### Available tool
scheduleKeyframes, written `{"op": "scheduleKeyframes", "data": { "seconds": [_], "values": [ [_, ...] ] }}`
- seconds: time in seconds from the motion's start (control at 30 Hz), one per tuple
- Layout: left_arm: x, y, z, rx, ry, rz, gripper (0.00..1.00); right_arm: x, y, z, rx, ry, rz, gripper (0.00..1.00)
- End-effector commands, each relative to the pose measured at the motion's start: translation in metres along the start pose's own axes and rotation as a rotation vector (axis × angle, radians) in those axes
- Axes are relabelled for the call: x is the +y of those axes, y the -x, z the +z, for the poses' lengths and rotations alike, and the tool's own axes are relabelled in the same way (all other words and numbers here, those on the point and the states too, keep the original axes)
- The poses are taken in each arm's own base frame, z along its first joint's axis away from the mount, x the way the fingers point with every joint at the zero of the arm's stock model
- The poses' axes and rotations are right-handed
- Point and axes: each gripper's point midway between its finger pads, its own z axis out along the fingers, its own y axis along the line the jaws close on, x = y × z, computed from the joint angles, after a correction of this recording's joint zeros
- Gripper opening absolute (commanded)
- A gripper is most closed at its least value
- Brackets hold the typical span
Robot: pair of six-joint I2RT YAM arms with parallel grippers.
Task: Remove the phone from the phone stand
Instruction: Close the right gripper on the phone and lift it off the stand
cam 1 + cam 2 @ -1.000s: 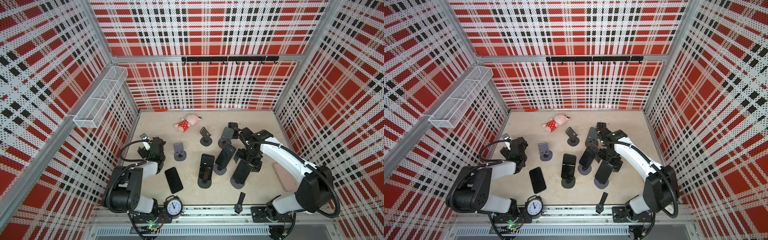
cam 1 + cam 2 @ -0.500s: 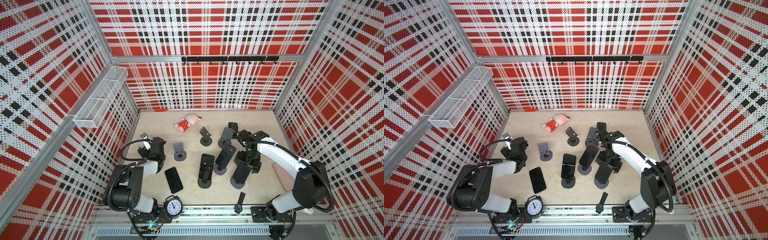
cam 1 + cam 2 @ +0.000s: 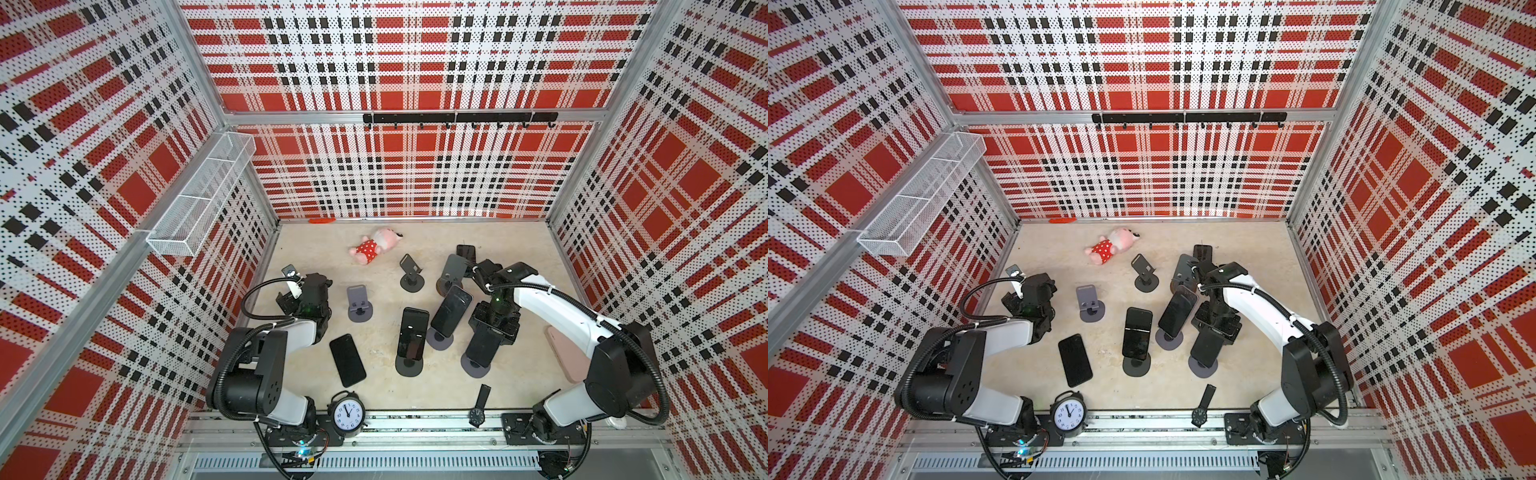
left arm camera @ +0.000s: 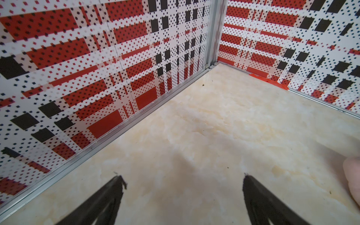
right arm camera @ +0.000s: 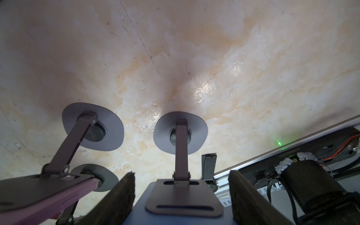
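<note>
Right wrist view: right gripper (image 5: 181, 174) is closing around the phone (image 5: 140, 204) on its phone stand (image 5: 181, 144); left gripper (image 4: 183, 181) stands wide.

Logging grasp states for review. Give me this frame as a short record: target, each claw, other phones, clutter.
target: phone on the stand nearest the right arm
right claw: closing around that phone, not yet gripping it; not yet lifted
left claw: open, holding nothing, near the left wall
neighbours: second phone and third phone, each on its own stand
loose: black phone flat on the table
clutter: doll, clock, watch
</note>
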Motion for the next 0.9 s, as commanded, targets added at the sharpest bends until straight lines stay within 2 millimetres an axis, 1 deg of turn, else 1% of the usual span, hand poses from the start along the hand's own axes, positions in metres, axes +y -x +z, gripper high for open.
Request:
{"op": "scheduleKeyframes", "data": {
  "seconds": [0.0, 0.27, 0.37, 0.43, 0.53, 0.6, 0.73, 0.87],
  "values": [
    [-0.002, 0.005, 0.001, -0.010, 0.013, 0.002, 0.98, -0.003, -0.001, -0.011, -0.033, 0.008, 0.010, 0.76],
    [-0.001, 0.005, 0.001, -0.009, 0.014, 0.001, 0.98, -0.005, -0.001, -0.019, -0.070, 0.043, -0.012, 0.73],
    [-0.002, 0.005, 0.002, -0.007, 0.013, 0.004, 0.98, -0.006, -0.001, -0.026, -0.093, 0.068, -0.014, 0.73],
    [-0.002, 0.004, 0.002, -0.005, 0.015, 0.008, 0.98, -0.008, 0.001, -0.033, -0.118, 0.075, -0.030, 0.70],
    [-0.002, 0.004, 0.002, -0.005, 0.015, 0.008, 0.98, -0.010, 0.009, -0.045, -0.173, 0.076, -0.060, 0.70],
    [-0.003, 0.004, 0.002, -0.004, 0.014, 0.010, 0.98, -0.005, 0.012, -0.056, -0.203, 0.098, -0.107, 0.70],
    [-0.003, 0.004, 0.002, -0.003, 0.016, 0.013, 0.98, -0.004, 0.021, -0.077, -0.267, 0.105, -0.159, 0.70],
    [-0.004, 0.004, 0.003, -0.001, 0.014, 0.015, 0.98, 0.002, 0.031, -0.100, -0.323, 0.142, -0.230, 0.70]
  ]
}}
